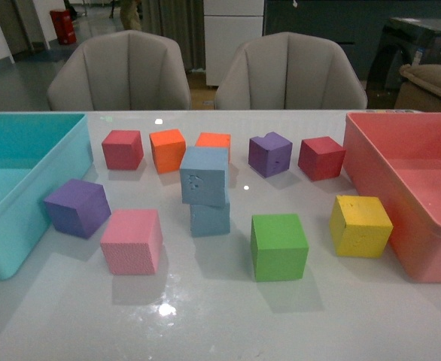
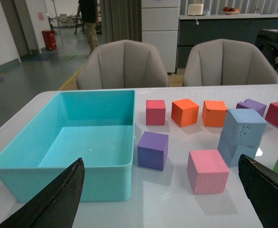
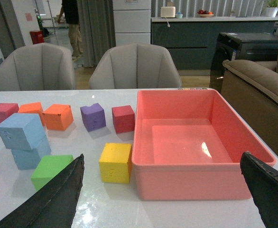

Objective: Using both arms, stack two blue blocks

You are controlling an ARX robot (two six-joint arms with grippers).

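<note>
Two blue blocks (image 1: pixel 205 176) stacked mid-table, upper one twisted on the lower (image 1: pixel 210 217), just right of the pink cube (image 1: pixel 132 241). Left gripper (image 2: pixel 160 199) and right gripper (image 3: pixel 162 199) both spread wide, holding nothing.

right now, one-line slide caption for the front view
Two blue blocks stacked, top one skewed, among colored cubes between a teal bin and pink bin.

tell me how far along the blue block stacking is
Looks done: the upper blue block sits on the lower blue block, twisted a little and overhanging. Nothing is in hand: the left claw and right claw are open, empty and back from the stack. Nothing visible is left.
</note>
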